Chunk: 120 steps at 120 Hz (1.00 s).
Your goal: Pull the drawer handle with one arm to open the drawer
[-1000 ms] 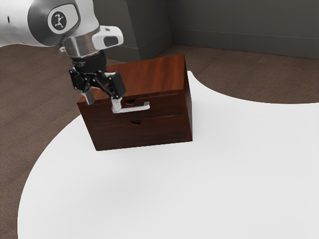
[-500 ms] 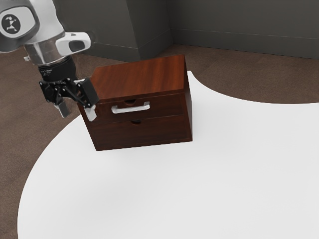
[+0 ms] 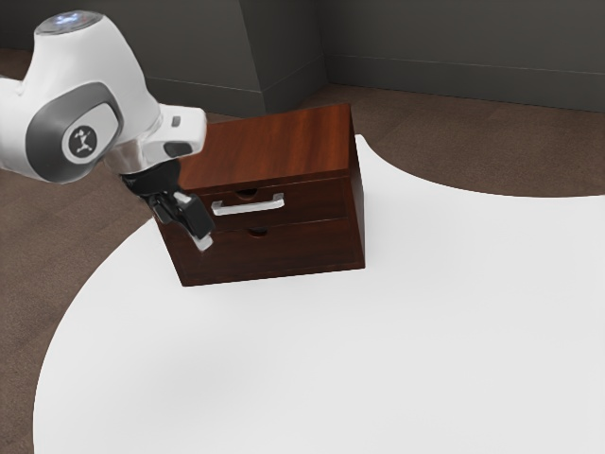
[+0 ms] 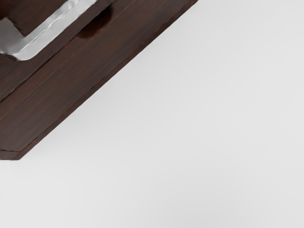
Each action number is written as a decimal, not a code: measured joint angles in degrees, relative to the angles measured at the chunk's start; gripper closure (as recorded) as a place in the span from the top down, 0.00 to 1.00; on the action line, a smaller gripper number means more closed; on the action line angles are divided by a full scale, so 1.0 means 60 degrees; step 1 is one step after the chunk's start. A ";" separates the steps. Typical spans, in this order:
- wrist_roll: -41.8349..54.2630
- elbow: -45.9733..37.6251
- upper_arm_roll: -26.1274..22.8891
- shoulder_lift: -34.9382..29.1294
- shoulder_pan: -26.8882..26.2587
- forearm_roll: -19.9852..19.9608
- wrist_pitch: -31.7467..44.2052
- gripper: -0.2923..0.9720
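Note:
A dark wooden cabinet [image 3: 274, 151] with two drawers stands on the white table [image 3: 378, 331]. The upper drawer [image 3: 317, 200] carries a silver bar handle [image 3: 248, 204] and its front sits flush with the lower drawer [image 3: 284, 251]. My black gripper [image 3: 194, 229] hangs low in front of the cabinet's front face, at the end toward the exterior view's left. It is just beside that end of the handle and holds nothing. In the wrist view the handle [image 4: 33, 35] and the wooden front [image 4: 71, 80] lie close to my hand, above the table [image 4: 199, 142].
Brown floor [image 3: 57, 236] lies beyond the table's curved edge. A dark grey pillar [image 3: 284, 47] and wall stand behind the cabinet. Bare table surface stretches in front of the cabinet and toward the exterior view's right.
My hand left the handle's end, swung toward the exterior view's left, then turned and dropped lower in front of the cabinet's front corner. The drawer and cabinet have not moved.

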 joint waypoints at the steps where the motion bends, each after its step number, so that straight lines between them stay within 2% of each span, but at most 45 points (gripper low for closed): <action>1: 0.0064 -0.0003 -0.0001 -0.0001 -0.0001 0.0025 0.0061 0.77; 28: 0.1754 0.0143 -0.0078 0.0463 -0.0005 0.0378 0.1112 0.77; 49: 0.2834 0.0671 -0.0110 0.1302 -0.0028 0.0450 0.1474 0.76; 84: 0.4098 0.0816 -0.0111 0.1701 -0.0161 0.0938 0.2078 0.61; 120: 0.4913 0.1232 -0.0034 0.2378 0.0033 0.1022 0.2612 0.55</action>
